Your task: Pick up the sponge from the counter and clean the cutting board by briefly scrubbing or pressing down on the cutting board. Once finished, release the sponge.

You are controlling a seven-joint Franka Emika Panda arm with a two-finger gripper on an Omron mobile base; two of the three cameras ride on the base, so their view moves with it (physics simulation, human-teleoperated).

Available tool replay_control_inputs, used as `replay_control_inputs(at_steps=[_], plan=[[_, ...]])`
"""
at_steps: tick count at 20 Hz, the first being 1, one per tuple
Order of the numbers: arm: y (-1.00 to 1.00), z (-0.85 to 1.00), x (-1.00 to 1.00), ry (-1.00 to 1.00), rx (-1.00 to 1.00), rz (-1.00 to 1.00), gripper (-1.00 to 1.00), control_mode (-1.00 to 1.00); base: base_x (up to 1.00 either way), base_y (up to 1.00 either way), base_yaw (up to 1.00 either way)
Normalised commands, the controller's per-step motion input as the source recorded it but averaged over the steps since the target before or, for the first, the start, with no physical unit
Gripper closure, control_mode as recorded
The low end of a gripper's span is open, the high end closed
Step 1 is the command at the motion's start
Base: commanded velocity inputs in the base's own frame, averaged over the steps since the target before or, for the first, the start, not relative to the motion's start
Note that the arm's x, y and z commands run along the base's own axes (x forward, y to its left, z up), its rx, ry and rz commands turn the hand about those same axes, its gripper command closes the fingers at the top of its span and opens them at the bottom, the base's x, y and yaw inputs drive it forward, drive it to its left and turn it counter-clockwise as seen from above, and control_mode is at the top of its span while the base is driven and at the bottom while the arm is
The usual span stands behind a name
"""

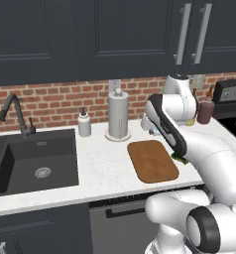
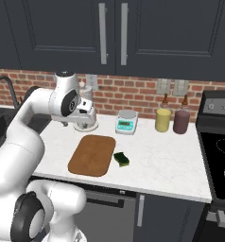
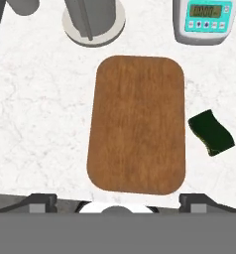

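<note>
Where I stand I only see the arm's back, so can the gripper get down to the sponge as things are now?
Probably yes. The gripper is open above the cutting board, and the sponge lies bare on the counter just beside the board, with nothing on top of it.

I see the counter (image 2: 157, 160), white speckled stone, with a black sink (image 1: 35, 161) set in at its left. On it lie the cutting board (image 3: 137, 126), flat, and the sponge (image 3: 211, 132) just beside its right edge, apart from it. Behind stand a paper-towel holder (image 1: 118, 116), soap bottle (image 1: 84, 123), scale (image 2: 126, 122) and two bottles (image 2: 163, 118)
</note>
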Motion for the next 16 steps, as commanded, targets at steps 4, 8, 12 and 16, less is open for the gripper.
replay_control_inputs(at_steps=[4,8,12,16], plan=[[0.00,-0.67,0.00,0.00,0.00,0.00,-1.00,-1.00,0.00,0.00,0.00],[0.00,-0.48,0.00,0.00,0.00,0.00,-1.00,-1.00,0.00,0.00,0.00],[-0.05,-0.26,0.00,-0.03,0.00,0.00,-1.00,-1.00,0.00,0.00,0.00],[-0.44,0.00,0.00,0.00,0.00,0.00,-1.00,-1.00,0.00,0.00,0.00]])
